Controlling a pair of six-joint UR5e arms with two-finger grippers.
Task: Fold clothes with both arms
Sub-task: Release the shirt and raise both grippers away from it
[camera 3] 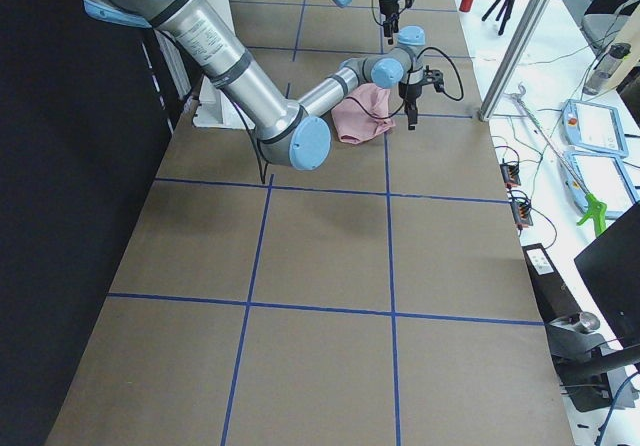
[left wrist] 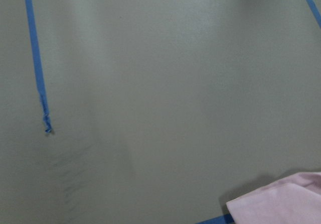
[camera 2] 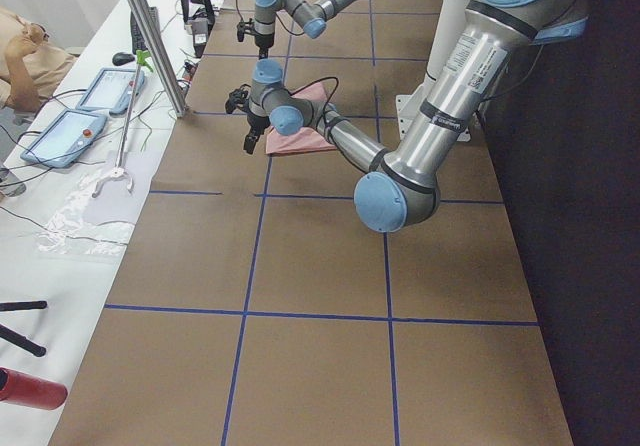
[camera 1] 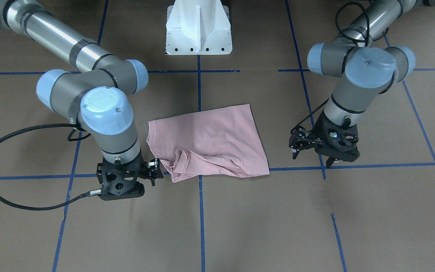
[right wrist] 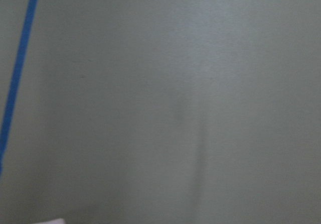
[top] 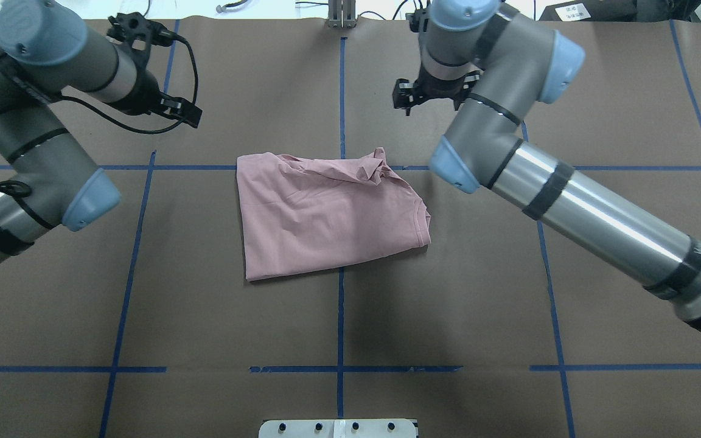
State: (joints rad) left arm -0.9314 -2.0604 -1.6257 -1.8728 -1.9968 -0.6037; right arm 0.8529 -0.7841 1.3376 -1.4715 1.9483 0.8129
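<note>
The pale pink T-shirt lies folded into a rough rectangle at the table's middle, plain side up. Its collar edge faces my right arm, and a crumpled sleeve bunches at the far corner. It shows small in the side views, and one corner shows in the left wrist view. My right gripper hovers just beside that crumpled corner, apart from the cloth. My left gripper hangs over bare table off the shirt's other side. Both hold nothing, and their jaws stand wide open.
The white pedestal base stands at the robot's edge. Blue tape lines grid the brown table. Beyond the far edge, a side bench holds tablets, cables and a metal post. A person's arm shows there.
</note>
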